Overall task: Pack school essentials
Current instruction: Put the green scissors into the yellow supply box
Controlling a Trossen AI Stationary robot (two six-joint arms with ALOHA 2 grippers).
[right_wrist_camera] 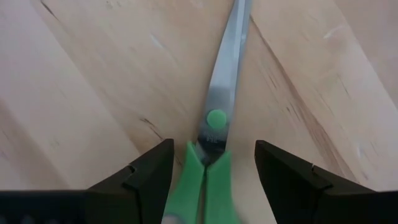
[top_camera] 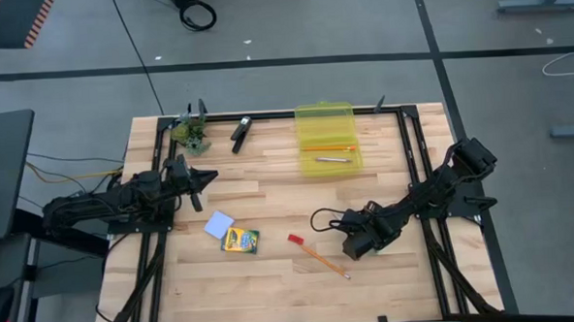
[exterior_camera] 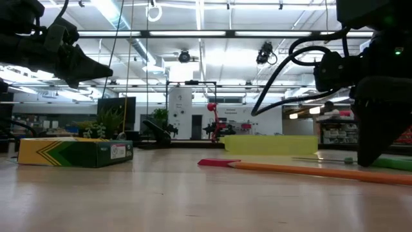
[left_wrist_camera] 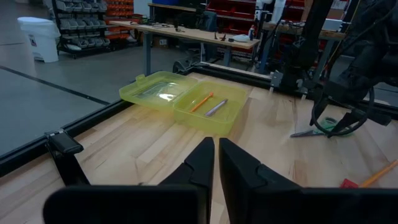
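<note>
I am holding my right gripper (right_wrist_camera: 211,171) spread apart over the green-handled scissors (right_wrist_camera: 214,118), which are lying flat on the tabletop (right_wrist_camera: 81,74). They look light, stiff and slippery, so I am judging the handles just behind the pivot the best hold. Farther off, my left gripper (left_wrist_camera: 216,163) is hovering, fingers together.
</note>
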